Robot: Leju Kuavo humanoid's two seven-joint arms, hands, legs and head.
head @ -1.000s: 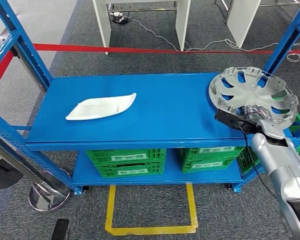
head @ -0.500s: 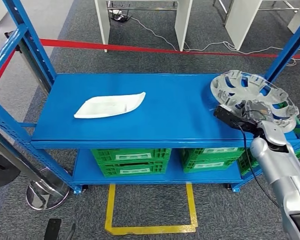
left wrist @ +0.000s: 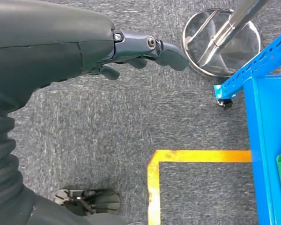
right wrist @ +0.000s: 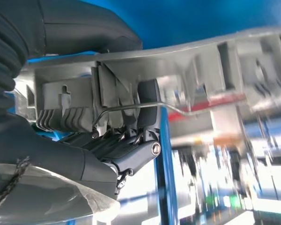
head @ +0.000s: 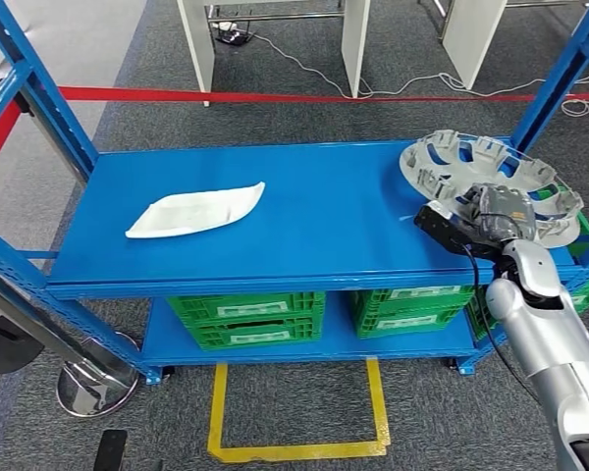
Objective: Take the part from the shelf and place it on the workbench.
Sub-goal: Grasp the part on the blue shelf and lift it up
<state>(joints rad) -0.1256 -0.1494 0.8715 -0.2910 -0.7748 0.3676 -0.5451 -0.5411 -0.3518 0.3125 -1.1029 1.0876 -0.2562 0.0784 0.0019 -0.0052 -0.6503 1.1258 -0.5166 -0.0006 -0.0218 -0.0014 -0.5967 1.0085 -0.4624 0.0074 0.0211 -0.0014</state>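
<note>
A silver wheel cover (head: 461, 162) hovers over the right end of the blue shelf (head: 329, 211), lying nearly flat. My right hand (head: 499, 211) grips its near rim. In the right wrist view the thumb lies over the cover's ribbed grey rim (right wrist: 210, 61) and the dark fingers (right wrist: 132, 145) clamp it from the other side. My left hand (left wrist: 142, 49) hangs by my side over the grey carpet, its fingers loosely extended and holding nothing.
A white curved part (head: 195, 209) lies on the shelf's left half. Green crates (head: 247, 316) fill the lower tier. Blue uprights (head: 47, 98) flank the shelf. Red tape (head: 277, 96) runs behind it. A chrome stanchion base (head: 95, 386) and yellow floor marking (head: 298, 451) are in front.
The wheel cover has tipped from facing the camera to lying almost flat, still in my right hand. The whole picture has swayed slightly with the camera.
</note>
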